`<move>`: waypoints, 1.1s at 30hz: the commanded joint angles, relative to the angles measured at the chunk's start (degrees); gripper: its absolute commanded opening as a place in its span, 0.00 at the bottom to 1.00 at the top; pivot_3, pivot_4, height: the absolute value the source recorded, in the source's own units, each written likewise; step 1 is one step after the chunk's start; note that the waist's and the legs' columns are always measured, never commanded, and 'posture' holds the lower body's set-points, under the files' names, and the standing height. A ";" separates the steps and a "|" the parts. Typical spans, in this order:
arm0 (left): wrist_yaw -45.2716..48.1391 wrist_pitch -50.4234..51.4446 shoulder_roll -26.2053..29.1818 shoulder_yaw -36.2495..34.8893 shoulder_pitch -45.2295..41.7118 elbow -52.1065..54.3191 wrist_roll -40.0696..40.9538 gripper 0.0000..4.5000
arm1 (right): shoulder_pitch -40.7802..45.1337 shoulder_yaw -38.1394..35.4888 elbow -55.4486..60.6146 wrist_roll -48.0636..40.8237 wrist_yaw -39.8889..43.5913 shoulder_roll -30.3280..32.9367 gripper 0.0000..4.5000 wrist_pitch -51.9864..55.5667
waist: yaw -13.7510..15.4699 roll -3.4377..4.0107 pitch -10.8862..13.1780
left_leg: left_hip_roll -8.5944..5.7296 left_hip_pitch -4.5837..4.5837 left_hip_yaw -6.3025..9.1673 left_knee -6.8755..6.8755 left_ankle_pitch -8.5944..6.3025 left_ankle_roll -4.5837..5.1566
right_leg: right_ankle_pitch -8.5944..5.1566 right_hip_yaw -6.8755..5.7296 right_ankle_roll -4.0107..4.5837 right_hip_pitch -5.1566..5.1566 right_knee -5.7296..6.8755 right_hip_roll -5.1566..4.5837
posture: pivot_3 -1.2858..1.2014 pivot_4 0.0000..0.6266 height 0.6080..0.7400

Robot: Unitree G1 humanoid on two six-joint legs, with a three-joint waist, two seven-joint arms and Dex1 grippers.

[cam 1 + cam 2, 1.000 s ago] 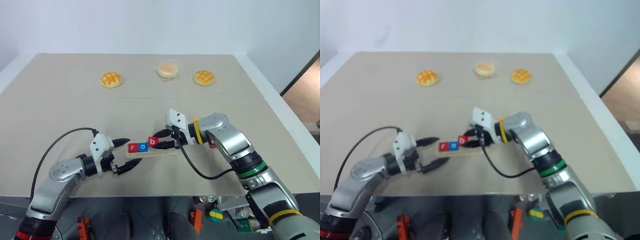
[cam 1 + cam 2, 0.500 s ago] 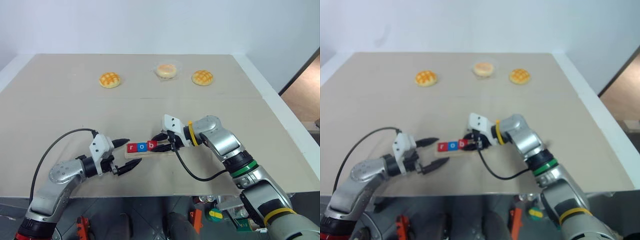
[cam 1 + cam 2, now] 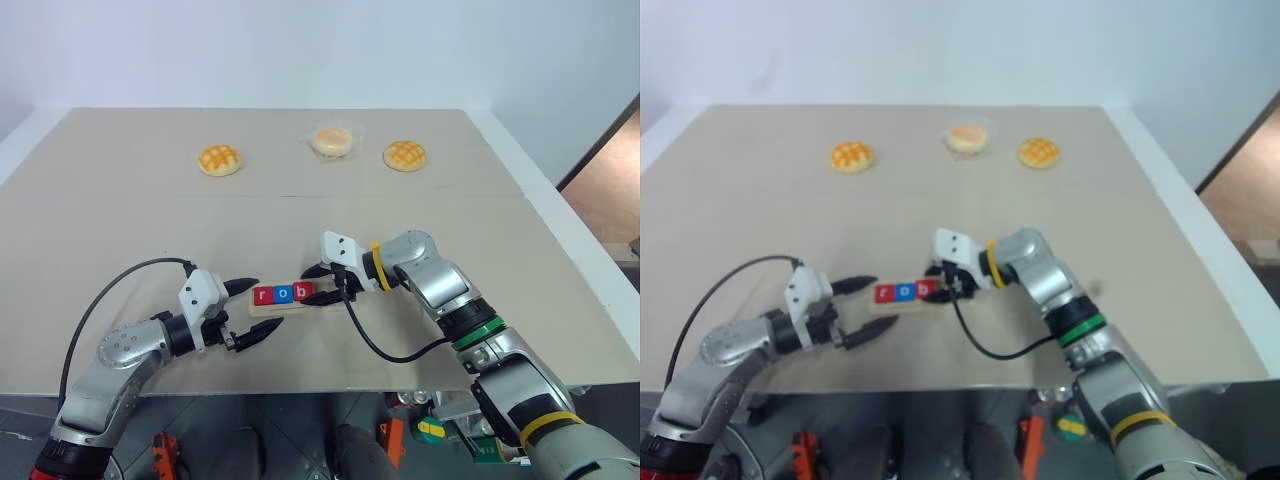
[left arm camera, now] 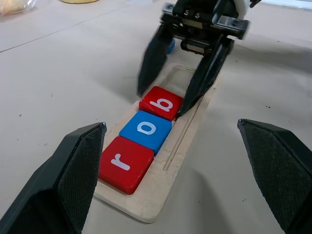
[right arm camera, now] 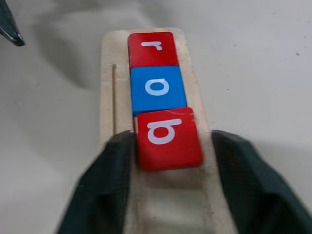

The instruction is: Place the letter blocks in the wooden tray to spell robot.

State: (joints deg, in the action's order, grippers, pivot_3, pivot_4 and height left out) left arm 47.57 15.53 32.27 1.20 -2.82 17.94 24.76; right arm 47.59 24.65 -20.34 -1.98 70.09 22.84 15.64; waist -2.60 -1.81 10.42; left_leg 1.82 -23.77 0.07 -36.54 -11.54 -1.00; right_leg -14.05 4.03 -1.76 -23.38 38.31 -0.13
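While the worktop [image 3: 120, 220] carries three round buns along its far edge, the work is concentrated near the middle of its near edge, where the wooden tray [image 4: 191, 130] lies lengthwise. The right claw [image 4: 181, 90] straddles the tray's open end, its jaws parted wider than a tile and standing either side of the red b block [image 5: 168, 138] with a visible gap on one side, so the block appears released rather than gripped. The left claw [image 3: 250, 312] sits just beside the tray's other end, jaws spread wide and holding nothing. Three letter blocks occupy the slot in order: the red r block [image 4: 123, 163], the blue o block [image 4: 146, 130] and the b block, each touching the next. The b block looks slightly skewed against the o block in the right wrist view, and whether it is fully seated cannot be confirmed. Two positions remain unfilled; a small blue piece [image 4: 169, 46] behind the right claw may be another tile. Risks, as a judgement: a fingertip withdrawn close to the b block could drag or lift it out of the slot; contact with the tray wall could shift the whole tray; a skewed b block would obstruct the next tile.
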 commanded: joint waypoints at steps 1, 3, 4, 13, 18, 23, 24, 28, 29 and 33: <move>-0.17 -0.56 0.06 -0.70 0.10 2.00 -0.07 1.00 | 0.99 -1.04 0.62 -0.40 1.01 -0.06 0.79 -0.10 | 0.00 0.00 0.00 | 0.00 0.00 0.00 0.00 0.00 0.00 | 0.00 0.00 0.00 0.00 0.00 0.00 | 0.52 0.24 1.00; -0.04 -0.68 0.10 -0.61 0.06 1.78 -0.22 1.00 | 0.72 -1.35 1.47 -0.87 1.18 0.03 0.97 0.57 | 0.00 0.00 0.00 | 0.00 0.00 -0.01 0.01 0.00 0.00 | 0.00 0.00 0.00 0.00 0.00 -0.01 | 0.52 0.24 1.00; 0.02 -0.73 0.12 -0.58 0.05 1.72 -0.28 1.00 | 0.63 -1.65 2.01 -1.22 1.20 0.03 0.98 1.18 | 0.00 0.00 0.00 | 0.00 -0.01 0.00 0.01 0.00 0.00 | 0.00 0.00 0.00 0.00 0.00 -0.01 | 0.52 0.24 1.00; 2.45 -2.14 0.93 -0.13 -1.06 1.23 -0.56 1.00 | -0.52 -13.76 13.67 -11.95 -6.99 -1.22 0.99 20.48 | 0.01 0.00 0.00 | 0.00 -0.02 0.03 0.01 0.00 0.00 | 0.00 -0.01 0.01 -0.01 0.00 -0.01 | 0.52 0.24 1.00; 3.30 -2.33 0.86 -0.14 -1.20 1.12 -0.77 1.00 | -5.38 -17.17 20.43 -14.02 -13.83 -1.50 0.67 25.48 | 0.01 0.00 0.00 | -0.01 -0.04 0.04 0.02 0.00 0.00 | -0.01 -0.01 0.00 -0.02 -0.01 -0.01 | 0.52 0.24 1.00; 4.32 -1.14 0.54 0.10 -2.24 1.19 0.63 1.00 | -13.12 -14.99 25.51 -12.48 -19.44 -2.30 0.27 25.04 | 0.01 0.00 0.00 | -0.04 -0.09 0.04 0.05 0.00 0.00 | -0.04 0.01 -0.03 -0.05 -0.02 -0.02 | 0.52 0.24 1.00; 4.44 -0.09 0.37 -0.07 -2.58 1.40 1.66 1.00 | -13.87 -14.14 25.69 -11.76 -20.59 -2.72 0.22 24.61 | 0.01 0.00 0.00 | -0.04 -0.09 0.03 0.04 0.00 0.00 | -0.04 0.01 -0.03 -0.05 -0.02 -0.02 | 0.52 0.24 1.00; 4.56 1.89 0.31 -0.36 -3.12 1.56 3.11 1.00 | -13.57 -12.56 24.01 -10.31 -23.93 -4.47 0.01 23.73 | -0.31 0.00 0.00 | 0.06 -0.04 -0.05 0.02 0.01 -0.01 | -0.14 0.05 -0.30 -0.08 -0.01 0.07 | 0.52 0.24 1.00; 4.64 1.80 0.49 -0.26 -3.15 1.55 2.92 1.00 | -13.41 -12.35 23.67 -10.22 -24.23 -4.68 0.01 23.50 | -0.28 0.00 0.00 | 0.08 -0.01 -0.04 0.02 0.01 -0.01 | -0.13 0.05 -0.29 -0.06 -0.01 0.10 | 0.52 0.24 1.00; 4.68 1.81 0.78 -0.24 -2.98 1.66 2.52 1.00 | -13.14 -11.49 22.83 -10.12 -24.80 -5.09 0.01 22.89 | -0.15 0.00 0.00 | 0.09 -0.03 0.06 0.02 0.03 -0.03 | -0.13 0.03 -0.28 -0.05 0.00 0.18 | 0.52 0.24 1.00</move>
State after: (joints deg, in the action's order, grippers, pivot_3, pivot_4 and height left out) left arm 52.03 17.68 32.50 1.71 -5.64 17.87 27.00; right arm 33.17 13.39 1.52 -12.03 45.71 17.84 39.61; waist -2.76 -1.81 10.42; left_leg 1.91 -23.81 0.13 -36.52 -11.51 -1.03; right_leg -14.18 4.07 -2.05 -23.43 38.30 0.04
